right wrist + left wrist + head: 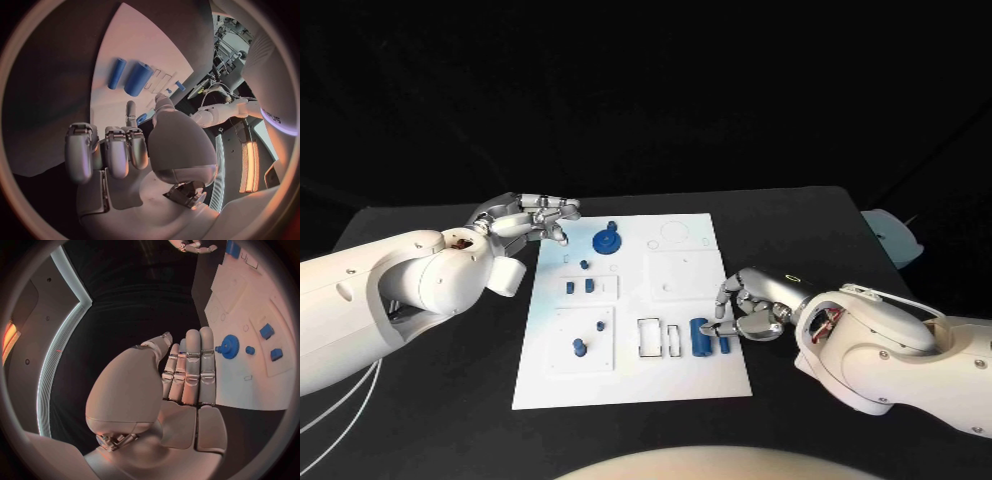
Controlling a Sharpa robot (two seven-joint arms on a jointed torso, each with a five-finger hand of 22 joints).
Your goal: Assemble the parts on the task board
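The task board [629, 385] lies flat at the middle of the black table [430, 430], with a blue gear [606, 240] standing near its far left corner and two blue cylinders [710, 338] lying side by side near its right edge. The left hand [524, 220] hovers just beside the gear, fingers straight and pressed together, holding nothing. The right hand [750, 305] sits over the board's right edge just beyond the cylinders, fingers curled inward with nothing in them.

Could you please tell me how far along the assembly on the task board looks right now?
Early. The blue gear already stands on the task board. Neither the left robot hand nor the right robot hand holds anything. The two blue cylinders still lie loose beside the right one.
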